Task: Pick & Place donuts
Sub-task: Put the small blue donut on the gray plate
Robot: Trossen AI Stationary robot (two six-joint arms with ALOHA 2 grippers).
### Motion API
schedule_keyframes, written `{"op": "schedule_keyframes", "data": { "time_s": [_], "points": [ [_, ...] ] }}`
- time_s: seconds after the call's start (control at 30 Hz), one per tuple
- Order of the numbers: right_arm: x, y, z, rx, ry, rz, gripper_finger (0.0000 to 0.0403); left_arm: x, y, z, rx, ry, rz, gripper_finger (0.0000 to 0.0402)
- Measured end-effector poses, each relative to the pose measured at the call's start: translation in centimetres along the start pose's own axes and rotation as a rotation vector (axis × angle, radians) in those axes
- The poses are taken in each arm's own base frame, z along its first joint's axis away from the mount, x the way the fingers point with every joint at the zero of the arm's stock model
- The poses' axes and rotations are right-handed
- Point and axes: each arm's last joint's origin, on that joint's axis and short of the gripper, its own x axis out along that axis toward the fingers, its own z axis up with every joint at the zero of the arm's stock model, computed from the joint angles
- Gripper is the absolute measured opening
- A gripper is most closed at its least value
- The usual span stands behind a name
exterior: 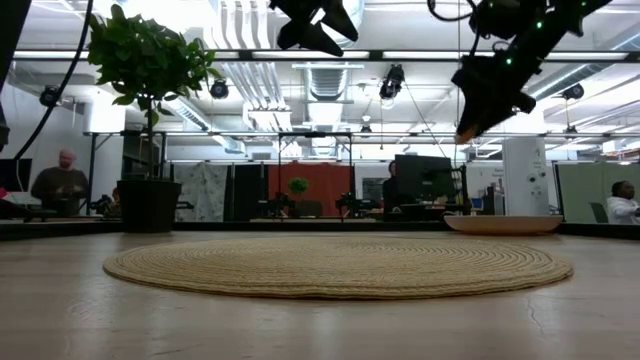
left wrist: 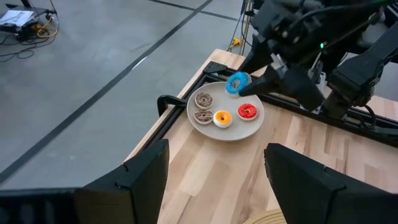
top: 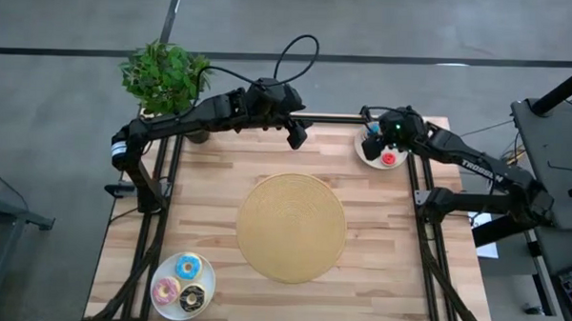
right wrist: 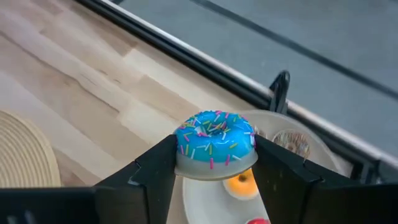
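Observation:
My right gripper [top: 375,135] hangs over the white plate [top: 367,159] at the table's far right, shut on a light blue sprinkled donut [right wrist: 214,140]. On that plate lie two brown donuts [left wrist: 203,107], an orange one [left wrist: 222,117] and a red one [left wrist: 247,111]. My left gripper [top: 296,134] is raised over the table's far middle, open, with nothing between its fingers [left wrist: 146,168]. Another white plate [top: 160,270] at the near left holds a blue donut [top: 188,266], a pink one [top: 165,291] and a chocolate one [top: 193,297]. My right gripper pinches the blue donut by two opposite parts of its outer rim [right wrist: 181,149] between its two fingers [right wrist: 155,168]. The fingers slant down from the table's right side. The donut sits tilted, icing leaning toward the table's left, lifted clear above the far-right plate.
A big round woven tan disc [top: 291,227] lies flat in the table's middle. A potted plant [top: 163,77] stands at the far left corner. Bare wood shows at the near right and between the disc and the far edge.

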Motion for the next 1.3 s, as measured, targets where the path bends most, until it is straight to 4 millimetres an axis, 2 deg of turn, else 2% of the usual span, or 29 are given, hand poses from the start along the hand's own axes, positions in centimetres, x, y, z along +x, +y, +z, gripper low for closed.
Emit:
{"op": "schedule_keyframes", "data": {
  "time_s": [0.87,1.3],
  "points": [
    [5.0,-0.6,-7.6,0.288,0.057,-0.055,0.0189,0.0,0.0,0.0,-0.012,0.001,-0.007,0.0236],
    [6.2,-0.8,-9.6,0.365,-0.006,-0.046,0.0189,0.0,0.0,0.0,-0.012,0.001,-0.008,0.0236]
  ]
}}
